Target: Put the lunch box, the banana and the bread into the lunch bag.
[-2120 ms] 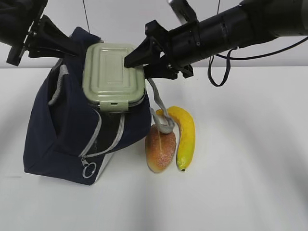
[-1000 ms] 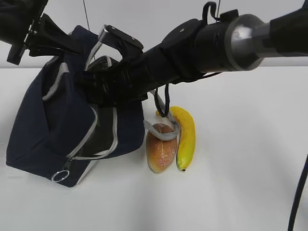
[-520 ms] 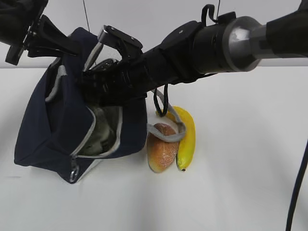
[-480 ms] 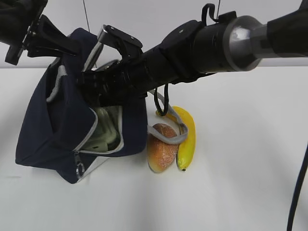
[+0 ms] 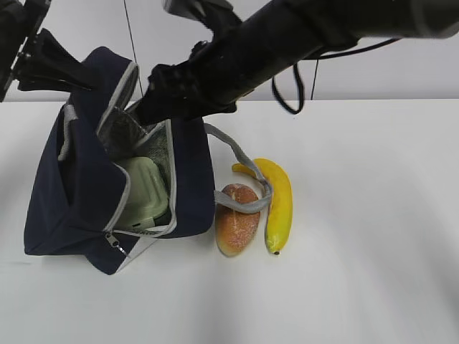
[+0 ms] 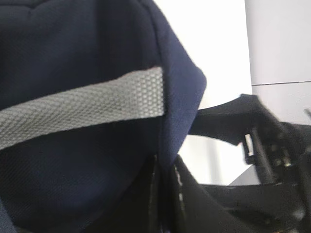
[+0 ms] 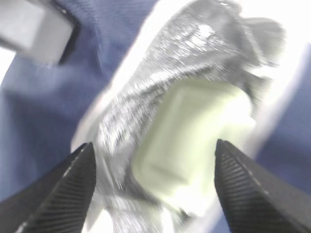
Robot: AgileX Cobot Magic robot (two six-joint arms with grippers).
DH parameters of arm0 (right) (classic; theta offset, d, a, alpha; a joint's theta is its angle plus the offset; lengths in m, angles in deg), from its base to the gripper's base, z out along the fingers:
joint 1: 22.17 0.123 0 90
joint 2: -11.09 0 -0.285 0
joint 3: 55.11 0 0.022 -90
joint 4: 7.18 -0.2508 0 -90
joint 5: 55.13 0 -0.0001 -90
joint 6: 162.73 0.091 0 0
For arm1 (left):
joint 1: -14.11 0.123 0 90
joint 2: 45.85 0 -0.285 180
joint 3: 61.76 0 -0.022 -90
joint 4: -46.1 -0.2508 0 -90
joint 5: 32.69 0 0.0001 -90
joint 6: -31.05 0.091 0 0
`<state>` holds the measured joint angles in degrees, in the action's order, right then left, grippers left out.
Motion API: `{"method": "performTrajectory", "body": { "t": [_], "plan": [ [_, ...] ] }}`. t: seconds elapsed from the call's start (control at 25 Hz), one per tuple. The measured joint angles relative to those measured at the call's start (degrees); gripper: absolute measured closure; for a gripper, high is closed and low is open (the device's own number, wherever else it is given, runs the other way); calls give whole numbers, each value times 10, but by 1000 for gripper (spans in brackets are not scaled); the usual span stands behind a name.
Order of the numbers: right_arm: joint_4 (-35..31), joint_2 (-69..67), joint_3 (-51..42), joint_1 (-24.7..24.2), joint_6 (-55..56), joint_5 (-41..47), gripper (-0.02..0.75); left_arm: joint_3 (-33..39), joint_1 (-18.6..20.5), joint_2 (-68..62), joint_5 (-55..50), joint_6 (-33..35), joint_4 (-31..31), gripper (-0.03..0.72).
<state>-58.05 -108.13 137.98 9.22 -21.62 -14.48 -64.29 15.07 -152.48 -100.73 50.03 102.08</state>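
Observation:
The navy lunch bag (image 5: 72, 193) stands open on the left, its foil lining (image 7: 146, 82) showing. Inside it lies the lunch box (image 5: 143, 190), green lid up, which the right wrist view shows below the jaws (image 7: 194, 131). My right gripper (image 5: 148, 106) hangs just above the bag's mouth, open and empty (image 7: 154, 144). My left gripper (image 5: 84, 80) is shut on the bag's upper rim; the left wrist view shows the navy fabric pinched between the fingers (image 6: 165, 194). To the right of the bag, the bread (image 5: 235, 222) and the banana (image 5: 279, 204) lie side by side.
One grey strap handle (image 5: 240, 203) of the bag drapes across the bread's top end and touches the banana. The white table (image 5: 373, 236) stretches to the right and front of the food. A cable (image 5: 287, 93) hangs from the right arm.
My right gripper has opened wide and shifted sideways at the bag's mouth, leaving the lunch box inside. The bag's mouth now gapes more upright. The left gripper keeps its hold.

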Motion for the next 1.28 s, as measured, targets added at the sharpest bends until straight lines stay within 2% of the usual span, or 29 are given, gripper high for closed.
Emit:
{"method": "performTrajectory", "body": {
  "t": [0.24,0.4,0.56,0.88,1.28],
  "plan": [
    [221,39,12,-53,139,122,151,-1,13,0,-8,0,-54,701],
    [378,41,16,-59,254,198,151,-3,14,0,-9,0,-93,701],
    [473,41,16,-59,338,224,152,-3,14,0,-9,-3,-99,701],
    [499,0,18,-61,389,222,151,-3,14,0,-10,-4,-85,701],
    [479,-49,18,-101,406,189,150,-3,14,0,-10,-4,-85,701]
  ]
}}
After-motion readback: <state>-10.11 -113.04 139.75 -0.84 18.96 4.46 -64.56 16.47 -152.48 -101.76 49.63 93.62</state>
